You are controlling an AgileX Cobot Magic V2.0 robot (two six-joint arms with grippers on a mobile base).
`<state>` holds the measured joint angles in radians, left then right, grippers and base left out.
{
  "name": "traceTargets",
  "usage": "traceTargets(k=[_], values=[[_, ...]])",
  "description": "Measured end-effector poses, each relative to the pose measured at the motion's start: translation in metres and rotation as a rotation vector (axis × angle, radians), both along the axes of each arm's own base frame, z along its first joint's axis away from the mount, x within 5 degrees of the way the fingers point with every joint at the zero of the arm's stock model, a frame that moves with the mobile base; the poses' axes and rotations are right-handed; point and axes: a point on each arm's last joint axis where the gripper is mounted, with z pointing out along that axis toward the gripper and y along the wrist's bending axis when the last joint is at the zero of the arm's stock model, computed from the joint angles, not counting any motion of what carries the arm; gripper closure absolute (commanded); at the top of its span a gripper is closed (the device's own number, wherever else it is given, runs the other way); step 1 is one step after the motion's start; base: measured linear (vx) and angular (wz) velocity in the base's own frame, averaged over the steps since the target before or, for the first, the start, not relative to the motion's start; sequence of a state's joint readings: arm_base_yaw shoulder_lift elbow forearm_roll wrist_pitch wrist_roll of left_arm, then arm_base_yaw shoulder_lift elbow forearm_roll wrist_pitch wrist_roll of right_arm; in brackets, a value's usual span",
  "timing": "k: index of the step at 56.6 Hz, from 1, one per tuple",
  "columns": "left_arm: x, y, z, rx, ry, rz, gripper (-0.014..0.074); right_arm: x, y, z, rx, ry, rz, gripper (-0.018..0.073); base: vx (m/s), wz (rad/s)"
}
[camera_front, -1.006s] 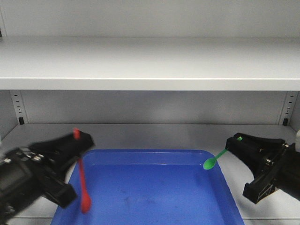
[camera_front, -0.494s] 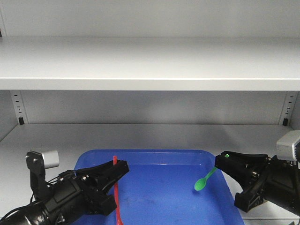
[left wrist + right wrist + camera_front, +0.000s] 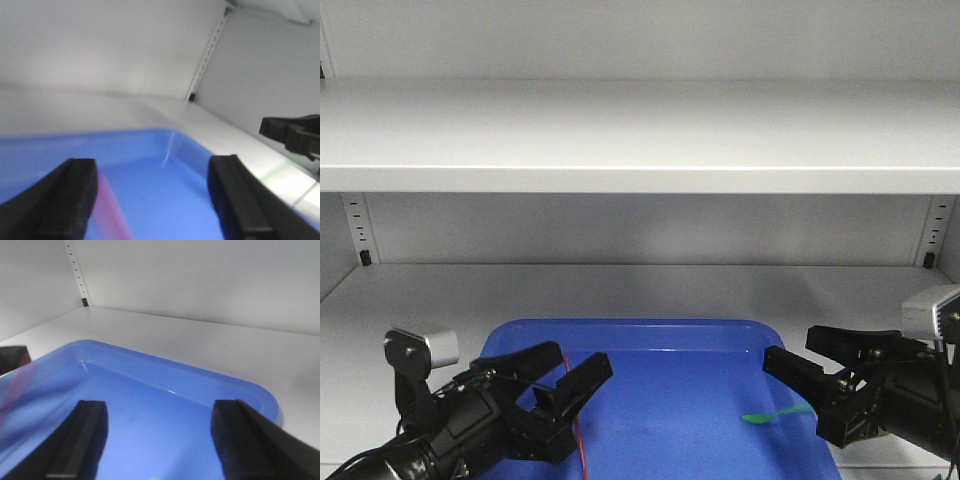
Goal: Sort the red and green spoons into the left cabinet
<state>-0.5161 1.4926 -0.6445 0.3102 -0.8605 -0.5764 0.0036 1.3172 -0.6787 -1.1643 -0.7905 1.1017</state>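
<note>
The red spoon point(image 3: 579, 442) shows as a thin red line falling toward the blue tray point(image 3: 650, 330), just below my left gripper point(image 3: 578, 358), which is open and holds nothing. In the left wrist view the red spoon point(image 3: 112, 210) is a blurred pink streak by the left finger of the open gripper point(image 3: 152, 197). The green spoon point(image 3: 775, 415) is falling over the tray's right part, below my right gripper point(image 3: 792, 348), which is open and empty. In the right wrist view the gripper point(image 3: 160, 440) is wide open over the tray point(image 3: 175, 375). The tray stands on the cabinet's lower shelf point(image 3: 640, 285).
A wide upper shelf point(image 3: 640, 135) overhangs the tray. Slotted upright strips point(image 3: 358, 230) stand in the back corners, in front of a plain back wall. The lower shelf extends behind the tray and to both sides of it.
Both grippers have come down over the tray and opened. The red and green spoons have left the jaws and are falling toward the blue tray.
</note>
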Motion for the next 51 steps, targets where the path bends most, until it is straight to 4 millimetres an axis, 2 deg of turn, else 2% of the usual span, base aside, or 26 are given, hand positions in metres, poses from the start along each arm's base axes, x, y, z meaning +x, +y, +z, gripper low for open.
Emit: traceTargets(k=[15, 24, 35, 51], values=[[0.0, 0.005, 0.019, -0.032, -0.263, 0.068, 0.0047, -0.009, 0.01, 0.01, 0.086, -0.071, 0.142, 0.0012, 0.0, 0.0], [-0.002, 0.003, 0.019, -0.006, -0.289, 0.048, 0.0081, -0.009, 0.01, 0.01, 0.084, -0.071, 0.144, 0.0012, 0.0, 0.0], [-0.006, -0.004, 0.011, 0.117, -0.295, -0.035, 0.0094, -0.008, 0.009, 0.009, 0.078, -0.066, 0.135, 0.0012, 0.0, 0.0], [-0.011, -0.004, 0.023, 0.027, -0.397, -0.054, 0.0094, -0.008, 0.009, 0.009, 0.077, -0.067, 0.135, 0.0012, 0.0, 0.0]])
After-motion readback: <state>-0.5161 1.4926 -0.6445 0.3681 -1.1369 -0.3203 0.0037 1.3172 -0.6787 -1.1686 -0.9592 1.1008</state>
